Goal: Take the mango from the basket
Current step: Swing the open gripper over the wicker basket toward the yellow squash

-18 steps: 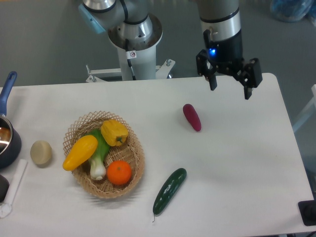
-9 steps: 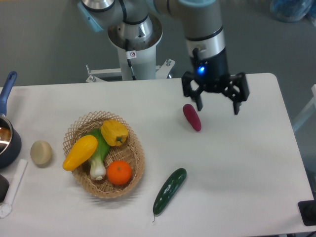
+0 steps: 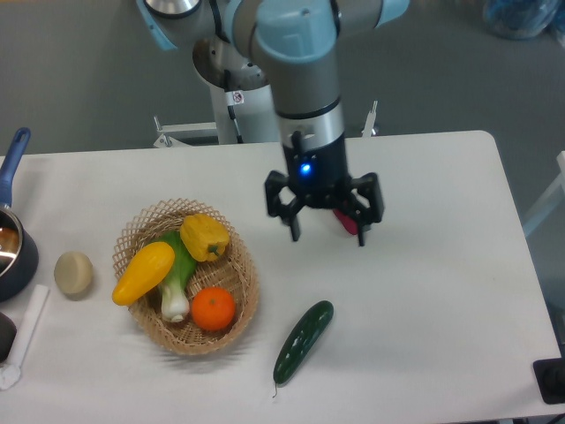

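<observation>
My gripper (image 3: 327, 232) hangs over the middle of the table (image 3: 424, 300), fingers spread wide with nothing between them, a blue light lit on my wrist. A dark red vegetable (image 3: 346, 220) shows just behind my right-hand finger in the frame, mostly hidden by it. Below me, toward the lower middle, a cucumber (image 3: 303, 341) lies slantwise on the table. The basket (image 3: 236, 274) sits well to the left of my gripper. In it the mango (image 3: 143, 273) lies along the left side, its lower end jutting over the rim, touching a green-and-white leafy vegetable (image 3: 178, 274). A yellow pepper (image 3: 204, 237) sits at the top and an orange (image 3: 213, 308) at the bottom. Left of the basket rests a pale round lump (image 3: 73, 273), and a dark pot (image 3: 13, 248) with a blue handle stands at the far left edge.
</observation>
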### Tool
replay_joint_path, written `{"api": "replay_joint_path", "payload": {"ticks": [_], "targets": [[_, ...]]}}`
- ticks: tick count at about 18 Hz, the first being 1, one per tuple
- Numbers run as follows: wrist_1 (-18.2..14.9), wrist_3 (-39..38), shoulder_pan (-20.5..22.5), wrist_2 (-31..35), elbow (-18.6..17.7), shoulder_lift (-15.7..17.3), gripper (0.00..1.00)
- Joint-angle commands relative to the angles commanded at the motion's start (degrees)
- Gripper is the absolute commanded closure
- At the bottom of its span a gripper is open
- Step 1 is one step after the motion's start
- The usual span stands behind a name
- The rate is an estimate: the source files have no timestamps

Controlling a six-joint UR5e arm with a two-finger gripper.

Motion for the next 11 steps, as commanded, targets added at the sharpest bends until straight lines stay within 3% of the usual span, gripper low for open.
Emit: {"api": "replay_joint_path", "payload": {"ticks": [7,11], "targets": [[-0.8,-0.6,-7.6,0.7,-1.1,-0.3,0.0],[-0.9,-0.2,-11.6,0.6,-5.4,-0.1,0.0]]}}
